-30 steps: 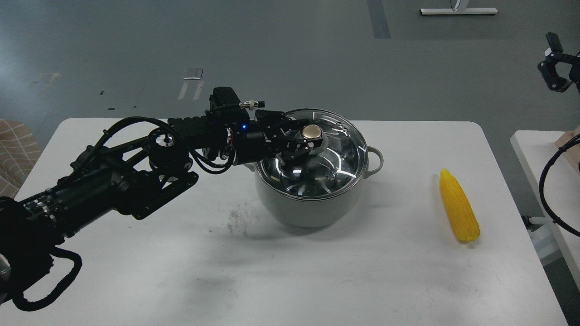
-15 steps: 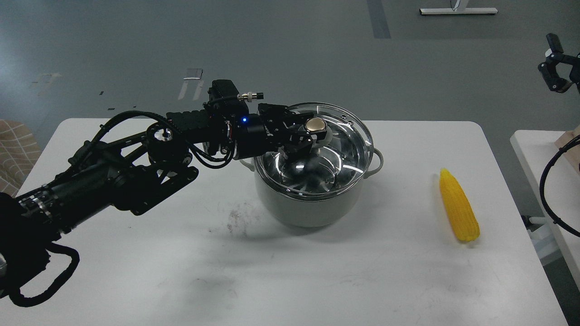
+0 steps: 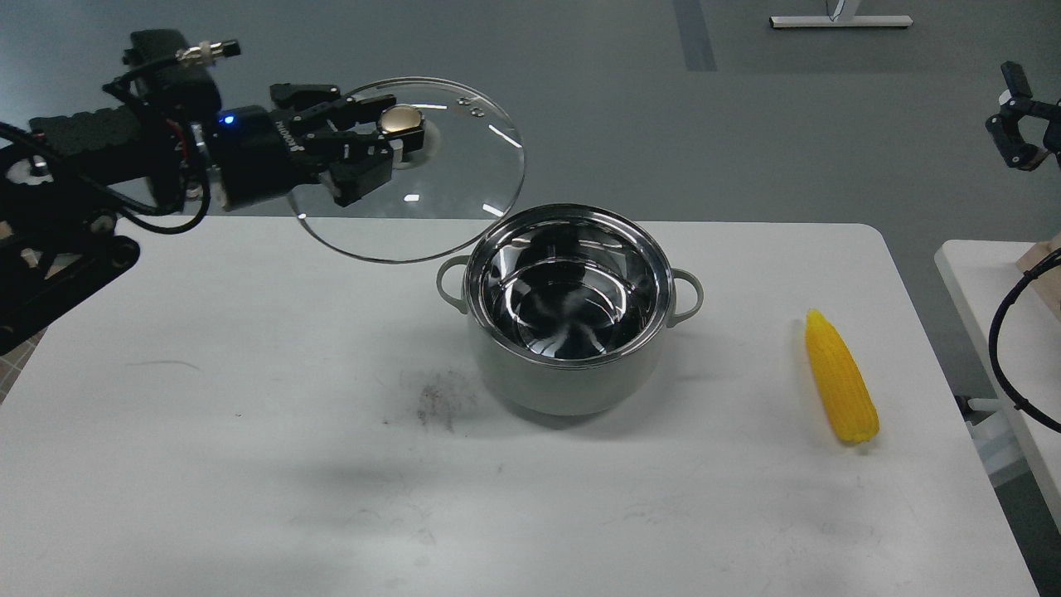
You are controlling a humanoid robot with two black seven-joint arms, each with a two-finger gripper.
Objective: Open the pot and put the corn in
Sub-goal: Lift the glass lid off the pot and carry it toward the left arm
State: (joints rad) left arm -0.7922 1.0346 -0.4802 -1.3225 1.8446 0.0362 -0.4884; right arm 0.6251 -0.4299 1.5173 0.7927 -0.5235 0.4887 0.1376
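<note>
The pale grey-green pot (image 3: 570, 381) stands open in the middle of the white table (image 3: 249, 414), its shiny steel inside empty. My left gripper (image 3: 390, 139) is shut on the gold knob of the round glass lid (image 3: 448, 191) and holds it in the air, up and to the left of the pot. The yellow corn (image 3: 840, 387) lies on the table to the right of the pot, tip pointing away. My right gripper (image 3: 1015, 124) hangs at the far right edge, above and beyond the table, small and dark.
A second white table (image 3: 986, 274) stands at the right with a black cable (image 3: 1007, 340) looping over the gap. A dark smudge (image 3: 435, 398) marks the table left of the pot. Grey floor lies beyond the far edge.
My left gripper has lifted the glass lid off the pot and carried it up and to the left. The pot now stands open. The corn and right arm have not moved.
</note>
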